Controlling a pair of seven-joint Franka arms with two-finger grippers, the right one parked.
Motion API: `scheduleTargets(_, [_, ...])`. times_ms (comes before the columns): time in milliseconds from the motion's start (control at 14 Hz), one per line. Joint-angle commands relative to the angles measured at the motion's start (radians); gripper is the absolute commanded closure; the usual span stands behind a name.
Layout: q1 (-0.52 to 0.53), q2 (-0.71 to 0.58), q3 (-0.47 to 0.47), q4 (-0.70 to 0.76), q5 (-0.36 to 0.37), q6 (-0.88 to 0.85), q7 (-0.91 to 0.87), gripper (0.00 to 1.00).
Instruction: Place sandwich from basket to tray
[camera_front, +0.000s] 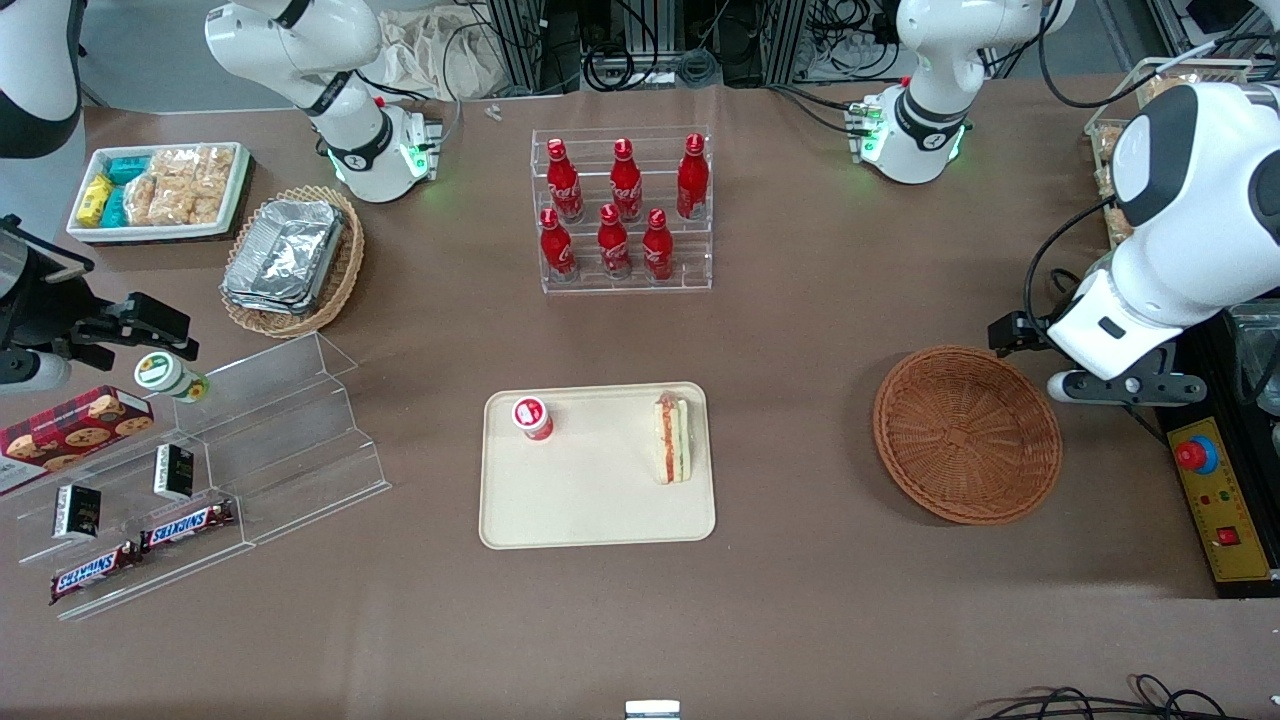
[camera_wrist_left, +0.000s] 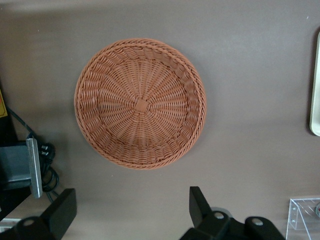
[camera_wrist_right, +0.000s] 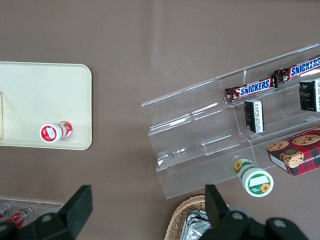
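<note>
Now you see the sandwich lying on the tray, near the tray edge that faces the basket, with a small red-capped bottle on the tray too. Your gripper hangs above the table just beside the basket, jaws wide apart, holding nothing.

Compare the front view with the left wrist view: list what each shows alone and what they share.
Front view only: the sandwich lying on the tray beside a red-capped bottle, and the cola bottle rack.
Both: the gripper, fingers apart with nothing between them, above bare table beside the basket; the basket, with nothing in it, and the tray's edge.
</note>
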Motion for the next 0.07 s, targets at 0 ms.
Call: scheduleTargets(0, [0.000,0.088,0.004,0.149,-0.007,-0.100,0.016,0.00])
